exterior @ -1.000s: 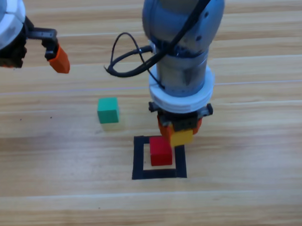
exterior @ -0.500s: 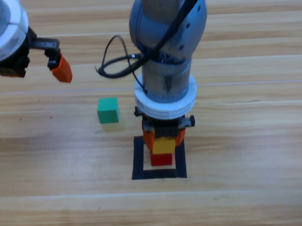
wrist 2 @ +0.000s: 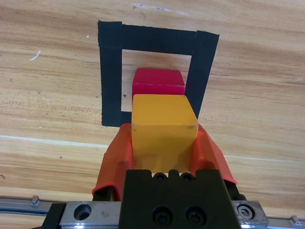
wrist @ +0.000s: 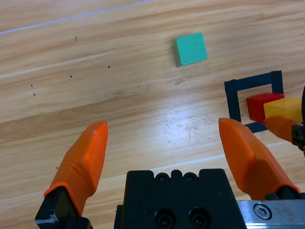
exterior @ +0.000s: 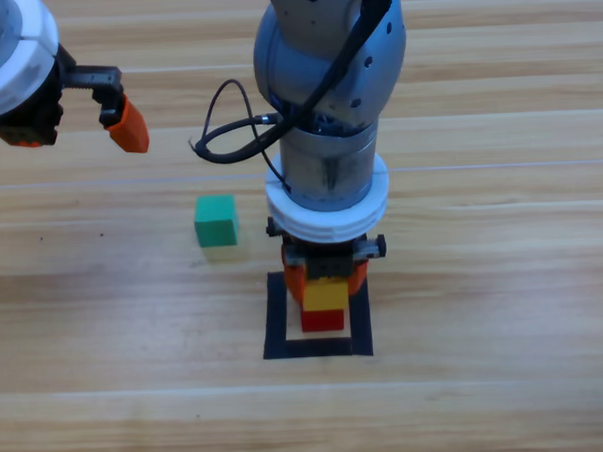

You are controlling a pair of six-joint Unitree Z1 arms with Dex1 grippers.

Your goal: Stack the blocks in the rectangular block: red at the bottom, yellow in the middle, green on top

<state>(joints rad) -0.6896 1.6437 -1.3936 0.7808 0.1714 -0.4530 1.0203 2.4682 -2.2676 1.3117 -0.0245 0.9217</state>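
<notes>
Waiting at ten o'clock of the high view, the left gripper (exterior: 127,123) hangs with its jaws spread wide and empty. Next, at about half past ten of the taped square (exterior: 275,317), the green cube (exterior: 215,220) sits alone on the grained wooden tabletop (exterior: 504,277), matte and sharp-edged. At centre, the right gripper (exterior: 325,280) pinches the yellow cube (exterior: 325,294) over the red cube (exterior: 323,320), which rests inside the dark, flat tape outline. Whether yellow already touches red is unclear. Smooth flat faces stack well only when squared, so the step calls for aligned edges, full contact, then a gentle release.
</notes>
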